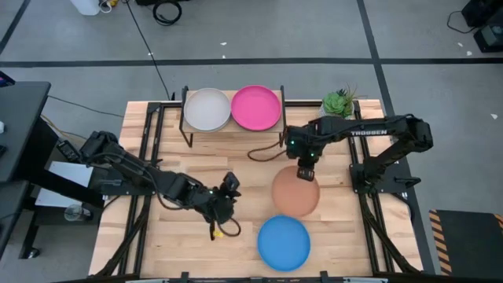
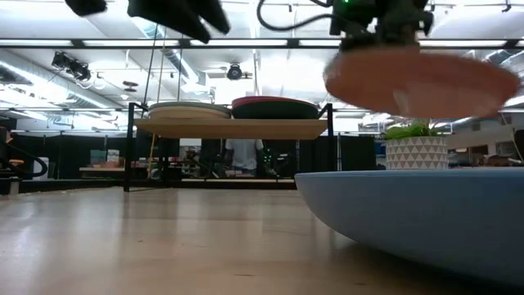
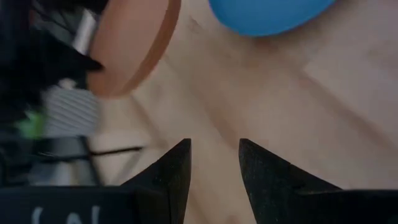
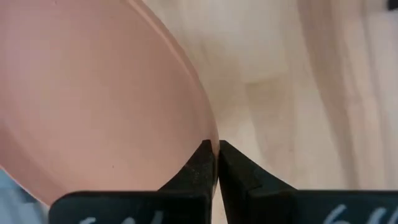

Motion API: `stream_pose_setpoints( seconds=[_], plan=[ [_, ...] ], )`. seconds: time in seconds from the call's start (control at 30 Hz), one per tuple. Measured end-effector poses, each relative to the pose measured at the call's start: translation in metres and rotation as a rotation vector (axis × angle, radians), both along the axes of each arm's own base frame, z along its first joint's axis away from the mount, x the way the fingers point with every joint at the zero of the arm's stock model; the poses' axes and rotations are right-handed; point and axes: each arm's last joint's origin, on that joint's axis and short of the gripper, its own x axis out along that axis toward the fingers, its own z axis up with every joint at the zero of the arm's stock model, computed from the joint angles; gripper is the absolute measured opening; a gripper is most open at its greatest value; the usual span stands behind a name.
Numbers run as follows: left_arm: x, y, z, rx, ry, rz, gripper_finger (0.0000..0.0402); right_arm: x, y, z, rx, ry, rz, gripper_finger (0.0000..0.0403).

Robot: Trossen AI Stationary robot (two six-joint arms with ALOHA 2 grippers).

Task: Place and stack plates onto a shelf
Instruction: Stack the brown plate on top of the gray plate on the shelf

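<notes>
- tan-brown plate [image 1: 295, 194]: it hangs in the air, pinched by its rim in the right gripper [image 1: 305, 172], about level and clear of the table [image 1: 236, 169], as the low view shows.
- the right gripper's jaws are pressed onto the rim at the plate's shelf-side edge, so the rest of the plate hangs out behind the jaws, toward the near end of the table.
- the shelf [image 1: 233, 129] lies ahead of the right gripper and off toward the left arm's side, near but not touching. in the low view the plate looks higher than the shelf top, so i judge it can travel over without a further lift.
- two spots on the shelf are taken: a pale grey-cream plate [image 1: 207, 108] on one side and the magenta plate [image 1: 255, 107] beside it, nearer the carried plate. the low view shows stacks under both. the magenta stack seems the likelier landing spot.
- the blue plate [image 1: 284, 243] lies flat on the table near the front edge, just beside the carried plate and below it.
- the left gripper [image 1: 229, 191] hovers over the table with jaws spread and holding nothing, well apart from the shelf. it is the arm nearer the blue plate.
- risk: a one-edge grip lets the free side sag.
</notes>
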Motion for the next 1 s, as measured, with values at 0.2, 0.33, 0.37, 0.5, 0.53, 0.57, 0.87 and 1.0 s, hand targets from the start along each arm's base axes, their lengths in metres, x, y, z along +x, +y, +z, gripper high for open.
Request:
stream_pose_setpoints(
  seconds=[0.2,0.33,0.37,0.5,0.53,0.57,0.87,1.0],
  plan=[
    [0.012,-0.011,-0.002,0.215,-0.092,-0.059,0.015,0.006,-0.002,0.015,0.1,-0.061,-0.04,0.0019],
    [0.022,-0.016,-0.005,0.293,-0.145,-0.095,0.0182,0.008,-0.001,0.018,0.121,-0.075,-0.065,0.0019],
    [0.025,-0.018,-0.006,0.318,-0.152,-0.106,0.0192,0.009,0.001,0.019,0.124,-0.077,-0.068,0.0019],
    [0.036,-0.023,-0.012,0.43,-0.188,-0.127,0.0233,0.01,0.007,0.019,0.158,-0.089,-0.054,0.0019],
    [0.039,-0.024,-0.014,0.464,-0.188,-0.133,0.0241,0.011,0.008,0.02,0.164,-0.097,-0.05,0.0019],
    [0.042,-0.024,-0.015,0.493,-0.194,-0.138,0.0247,0.012,0.009,0.02,0.168,-0.106,-0.047,0.0019],
    [0.064,-0.021,-0.021,0.624,-0.26,-0.181,0.0244,0.018,0.015,0.022,0.182,-0.157,-0.026,0.0019],
    [0.067,-0.019,-0.023,0.638,-0.249,-0.228,0.0215,0.019,0.015,0.023,0.195,-0.176,-0.02,0.0019]
  ],
)
